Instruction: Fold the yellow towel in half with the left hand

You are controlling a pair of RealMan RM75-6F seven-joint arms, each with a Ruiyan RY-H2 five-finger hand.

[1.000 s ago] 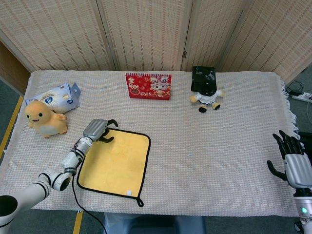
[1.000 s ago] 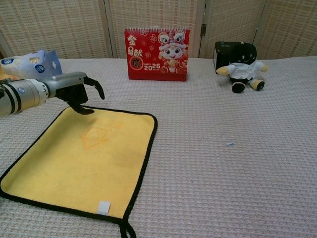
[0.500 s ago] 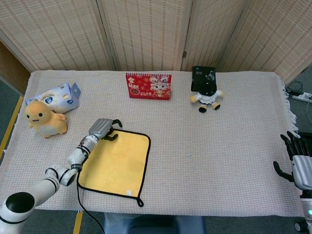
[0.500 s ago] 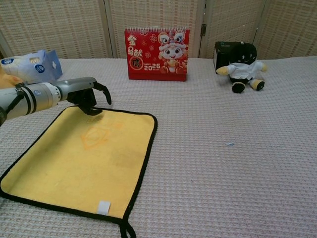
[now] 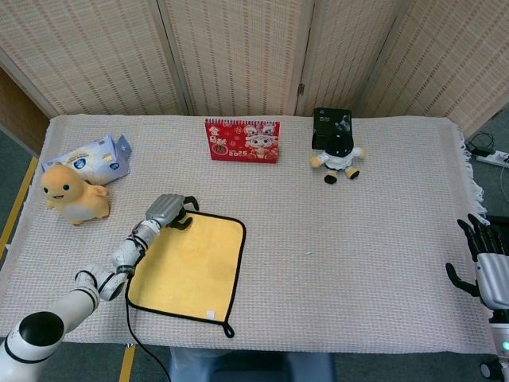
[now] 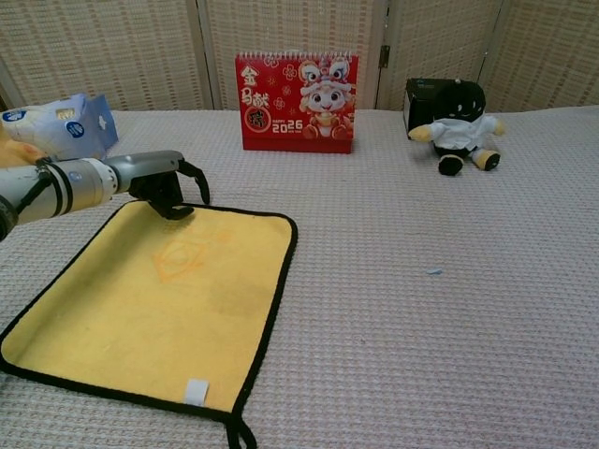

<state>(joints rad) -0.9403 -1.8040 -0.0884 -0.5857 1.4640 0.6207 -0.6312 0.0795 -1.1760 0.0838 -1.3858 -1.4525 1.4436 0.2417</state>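
Your left hand point(image 6: 161, 182) has crept forward and down over the last second: from hovering short of the far edge it now sits right at that edge of the yellow towel point(image 6: 159, 304), near its far-left corner, at about 11 o'clock from the towel's middle in the chest view. The fingers are curled downward, tips at or just above the black hem. I cannot tell whether they have pinched the cloth yet; no fabric looks lifted, and in the head view the hand point(image 5: 168, 212) just seems to rest at the hem. In the last half second the hand has barely shifted, so you seem to be settling for the grasp rather than travelling.

The towel lies flat and unfolded on the table cloth point(image 5: 358, 263), toward 7 o'clock of the table in the head view, with its hanging loop point(image 5: 228, 329) at the near-right corner. So the fold has not begun. The likely next step is closing on the hem, then carrying that edge toward you at 6 o'clock.

Your right hand point(image 5: 487, 267) has drawn back to the table's edge at 4 o'clock, fingers apart, holding nothing.
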